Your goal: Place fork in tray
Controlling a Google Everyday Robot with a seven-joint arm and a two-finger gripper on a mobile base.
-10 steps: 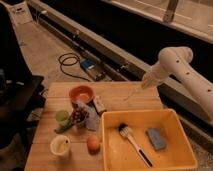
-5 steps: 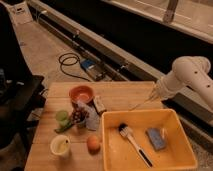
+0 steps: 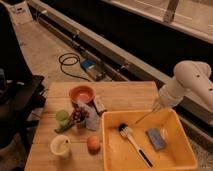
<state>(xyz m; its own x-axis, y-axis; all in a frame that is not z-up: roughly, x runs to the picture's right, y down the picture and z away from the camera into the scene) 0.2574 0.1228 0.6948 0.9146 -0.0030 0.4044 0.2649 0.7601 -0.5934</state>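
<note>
1. The gripper [image 3: 158, 105] hung just above the far edge of the yellow tray [image 3: 116, 156], on the right side of the wooden surface [image 3: 125, 96].
2. The fork [image 3: 145, 116] was thin and pale. Its top end was up at the gripper. It slanted down over the edge, and its low end pointed into the tray.
3. I think it was tipped like that so it could slide down into the tray and not land on the surface.
4. I could not tell if the jaws were pinching the fork or had let it go.
5. Inside the tray lay a black-handled brush [image 3: 134, 143] and a blue sponge [image 3: 156, 138]. The fork's low end was near the brush head, but I could not tell if they touched.
6. An orange bowl [image 3: 81, 93], a green cup [image 3: 62, 116], a white cup [image 3: 61, 145] and an orange fruit [image 3: 93, 143] sat to the left, well apart from the fork.
7. A moment earlier, the fork was higher and hung over the bare surface behind the tray. Now it was lower and reached past the edge. The other things had not moved.
8. To me the job looked almost done.
</note>
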